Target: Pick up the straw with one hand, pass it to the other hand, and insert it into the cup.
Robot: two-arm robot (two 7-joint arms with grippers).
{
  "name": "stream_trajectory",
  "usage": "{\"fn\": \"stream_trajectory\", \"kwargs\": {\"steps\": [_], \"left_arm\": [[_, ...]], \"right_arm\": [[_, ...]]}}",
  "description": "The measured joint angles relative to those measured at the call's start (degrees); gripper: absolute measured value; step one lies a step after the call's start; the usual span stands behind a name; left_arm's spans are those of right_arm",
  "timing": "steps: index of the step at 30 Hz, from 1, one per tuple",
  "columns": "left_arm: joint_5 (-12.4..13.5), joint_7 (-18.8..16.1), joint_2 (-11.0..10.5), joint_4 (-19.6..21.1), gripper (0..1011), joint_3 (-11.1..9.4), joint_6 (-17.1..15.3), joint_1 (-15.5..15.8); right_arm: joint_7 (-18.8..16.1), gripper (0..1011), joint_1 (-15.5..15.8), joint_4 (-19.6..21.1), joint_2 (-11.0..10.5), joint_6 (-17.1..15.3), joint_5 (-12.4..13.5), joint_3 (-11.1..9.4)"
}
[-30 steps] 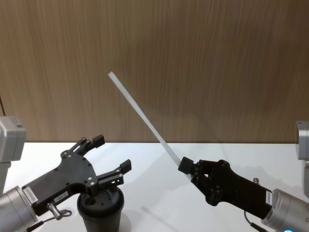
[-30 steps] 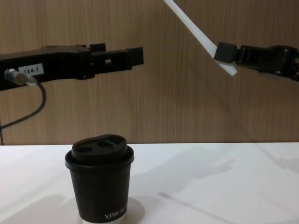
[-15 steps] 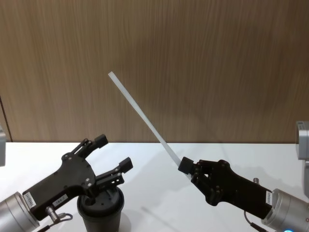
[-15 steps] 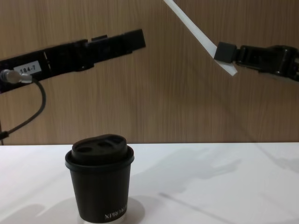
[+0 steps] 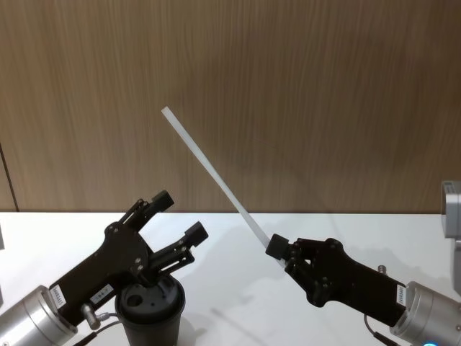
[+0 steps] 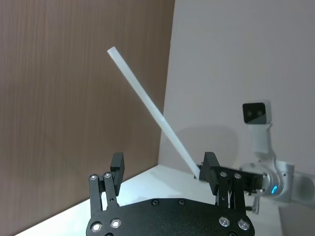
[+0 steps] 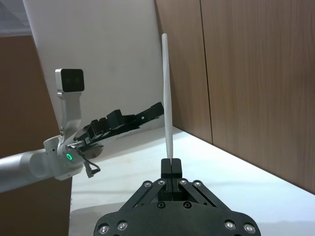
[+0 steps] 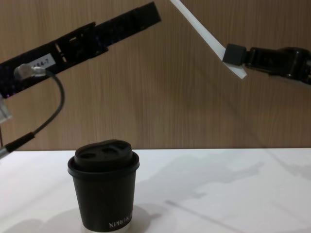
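I am watching the right tool clenching on the straw, gripping it close to its lower end. In the chest view a short stub of straw is poking out just below the closed fingertips. From there the straw is slanting up and toward the robot's left, straight, with its free end standing high against the wood-panelled wall. The right tool is hovering well above the counter, on the right side of the scene.

The left tool is sitting released, its two fingers spread wide with nothing between them. It is tilting upward, fingertips pointing toward the straw's lower half but well apart from it. In the left wrist view I am seeing the straw beyond the gap between the spread fingers, not touching either one. A dark cable is hanging in a loop from the left wrist.

The cup is standing upright on the white counter below the left tool, with its domed lid on and white lettering near its base. From the head view the left tool's body is overlapping the lid. From the chest view it is clearly hanging high above the cup, with open air between them. The straw is nowhere near the cup.
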State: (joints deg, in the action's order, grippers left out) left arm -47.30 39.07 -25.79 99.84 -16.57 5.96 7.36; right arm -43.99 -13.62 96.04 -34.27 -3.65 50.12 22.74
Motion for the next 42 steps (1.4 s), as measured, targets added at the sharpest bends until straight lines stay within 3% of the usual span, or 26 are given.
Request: {"fn": "stream_trajectory", "kwargs": {"steps": [20, 42], "left_arm": [[-4.48, 4.45, 4.27, -4.88, 1003, -2.70, 3.31, 3.70], [-7.11, 6.22, 7.52, -9.01, 1003, -4.92, 5.05, 7.39]], "right_arm": [[0.00, 6, 0.00, 0.00, 0.00, 0.00, 0.00, 0.00], [0.00, 5, 0.00, 0.00, 0.00, 0.00, 0.00, 0.00]]}}
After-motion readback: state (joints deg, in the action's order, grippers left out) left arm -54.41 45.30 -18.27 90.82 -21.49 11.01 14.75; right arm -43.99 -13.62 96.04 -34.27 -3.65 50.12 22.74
